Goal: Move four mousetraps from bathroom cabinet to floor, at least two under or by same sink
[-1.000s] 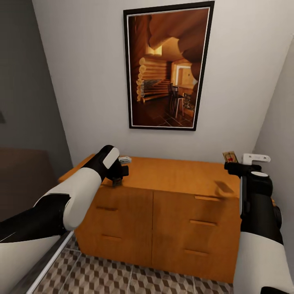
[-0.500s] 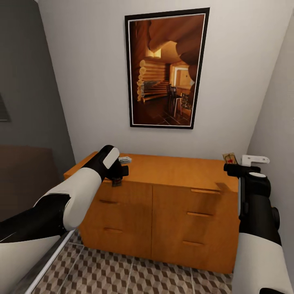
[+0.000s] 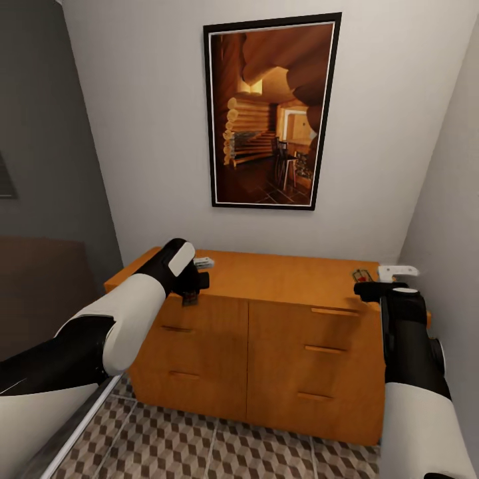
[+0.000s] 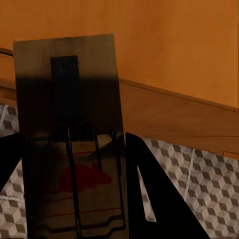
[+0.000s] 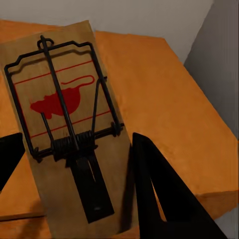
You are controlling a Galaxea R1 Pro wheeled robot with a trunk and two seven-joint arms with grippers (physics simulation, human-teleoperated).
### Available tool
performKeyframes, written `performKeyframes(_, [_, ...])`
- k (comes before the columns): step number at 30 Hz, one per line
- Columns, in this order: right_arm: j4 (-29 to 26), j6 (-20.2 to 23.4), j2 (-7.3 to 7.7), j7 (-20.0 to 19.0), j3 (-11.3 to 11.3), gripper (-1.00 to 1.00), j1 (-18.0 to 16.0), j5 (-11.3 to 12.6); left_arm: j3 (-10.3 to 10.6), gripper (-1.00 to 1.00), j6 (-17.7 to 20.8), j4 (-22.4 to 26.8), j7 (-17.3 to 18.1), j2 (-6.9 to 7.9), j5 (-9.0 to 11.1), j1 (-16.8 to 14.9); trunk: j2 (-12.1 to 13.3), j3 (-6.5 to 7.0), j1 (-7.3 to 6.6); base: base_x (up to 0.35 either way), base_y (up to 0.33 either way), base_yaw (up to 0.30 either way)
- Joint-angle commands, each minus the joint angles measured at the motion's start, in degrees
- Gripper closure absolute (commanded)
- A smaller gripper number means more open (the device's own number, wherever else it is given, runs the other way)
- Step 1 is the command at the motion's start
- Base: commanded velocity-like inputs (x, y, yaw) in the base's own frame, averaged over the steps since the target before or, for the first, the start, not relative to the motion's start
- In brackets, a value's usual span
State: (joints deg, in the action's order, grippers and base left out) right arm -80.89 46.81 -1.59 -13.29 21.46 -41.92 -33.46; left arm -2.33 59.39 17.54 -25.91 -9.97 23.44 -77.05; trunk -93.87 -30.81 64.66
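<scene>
While both arms flank the cabinet (image 3: 266, 293), left gripper (image 4: 74, 164) pinching a mousetrap (image 4: 69, 129) at its front edge above the bathroom floor (image 3: 199, 446), right gripper (image 5: 74, 164) clamping another mousetrap (image 5: 64, 124) over the top's right end.

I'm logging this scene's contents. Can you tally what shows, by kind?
Mousetraps: 2, one at the left gripper, one at the right gripper
Cabinets: 1
Framed pictures: 1
Total: 4
</scene>
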Motion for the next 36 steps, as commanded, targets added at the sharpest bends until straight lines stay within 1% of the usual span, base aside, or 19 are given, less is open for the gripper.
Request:
performKeyframes(1, [0.0, 0.1, -0.04, -1.5, 0.1, 1.00, 0.2, -1.6, -0.2, 1.00, 0.2, 0.0, -0.4, -0.03, 0.2, 0.0, 0.0, -0.06, 0.00, 0.000, 0.000, 0.000])
performKeyframes(3, [-0.1, 0.1, -0.09, -4.3, 0.1, 1.00, 0.6, -4.8, -0.2, 1.00, 0.1, -0.2, -0.4, -0.03, 0.2, 0.0, 0.0, -0.06, 0.00, 0.000, 0.000, 0.000])
performKeyframes(4, [-0.2, 0.1, -0.11, -4.8, 0.1, 1.00, 0.7, -5.4, -0.2, 1.00, 0.1, -0.2, -0.4, -0.03, 0.2, 0.0, 0.0, -0.06, 0.00, 0.000, 0.000, 0.000])
performKeyframes(5, [-0.2, 0.1, -0.13, -5.6, 0.1, 1.00, 0.8, -6.7, -0.2, 1.00, 0.1, -0.3, -0.4, -0.03, 0.2, 0.0, 0.0, -0.06, 0.00, 0.000, 0.000, 0.000])
performKeyframes(8, [-0.2, 0.1, -0.16, -6.2, 0.1, 1.00, 0.9, -7.6, -0.2, 1.00, 0.1, -0.3, -0.4, -0.03, 0.3, 0.0, 0.0, -0.06, 0.00, -0.028, 0.000, 0.000])
performKeyframes(14, [-0.2, 0.1, -0.16, -6.4, 0.1, 1.00, 1.0, -7.9, -0.2, 1.00, 0.1, -0.4, -0.4, -0.03, 0.3, 0.0, 0.0, -0.06, 0.00, -0.235, 0.000, 0.000])
performKeyframes(26, [-0.2, 0.1, -0.22, -6.5, 0.1, 1.00, 1.0, -8.2, -0.2, 1.00, 0.2, -0.5, -0.4, -0.03, 0.3, 0.0, 0.0, -0.06, 0.00, -0.338, 0.000, 0.000])
performKeyframes(36, [0.6, 0.1, -0.95, -6.1, 0.0, 1.00, 1.0, -8.2, -0.2, 1.00, 0.0, -2.2, -0.5, -0.03, 0.2, 0.0, 0.0, -0.06, 0.00, -0.345, 0.000, 0.000])
